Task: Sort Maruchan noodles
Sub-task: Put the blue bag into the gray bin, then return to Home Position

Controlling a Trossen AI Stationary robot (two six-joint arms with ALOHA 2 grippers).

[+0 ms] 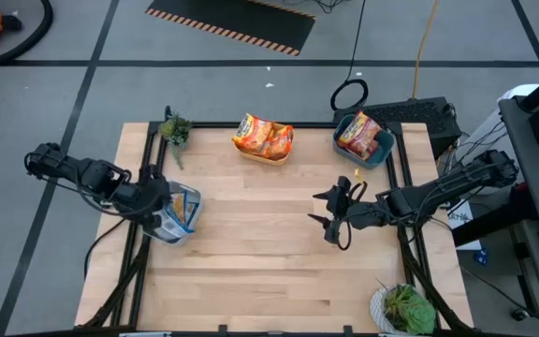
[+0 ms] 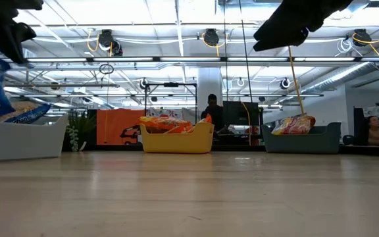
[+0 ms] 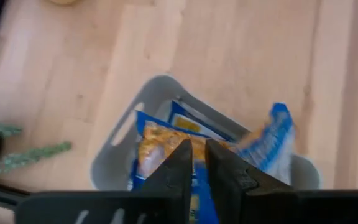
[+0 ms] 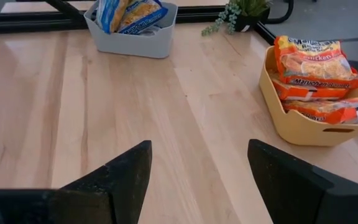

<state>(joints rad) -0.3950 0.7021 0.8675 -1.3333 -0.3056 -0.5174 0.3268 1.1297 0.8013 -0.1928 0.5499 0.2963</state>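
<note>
sorting is looking done: noodles (image 1: 264,138) sitting in bins at 9, 12, 1 o'clock, table (image 1: 251,253) apparently bare. left gripper (image 3: 197,163) hovering pressed together, right gripper (image 4: 197,180) spread.

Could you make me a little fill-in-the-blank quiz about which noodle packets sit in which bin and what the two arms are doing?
1. The orange packets lie in the ____ bin.
2. The blue-and-yellow packets sit in the ____ bin.
3. The left gripper hangs over the grey bin with its fingers nearly ____.
4. The right gripper hangs over bare table with its fingers ____.

Missing words: yellow; grey; shut; open
</note>
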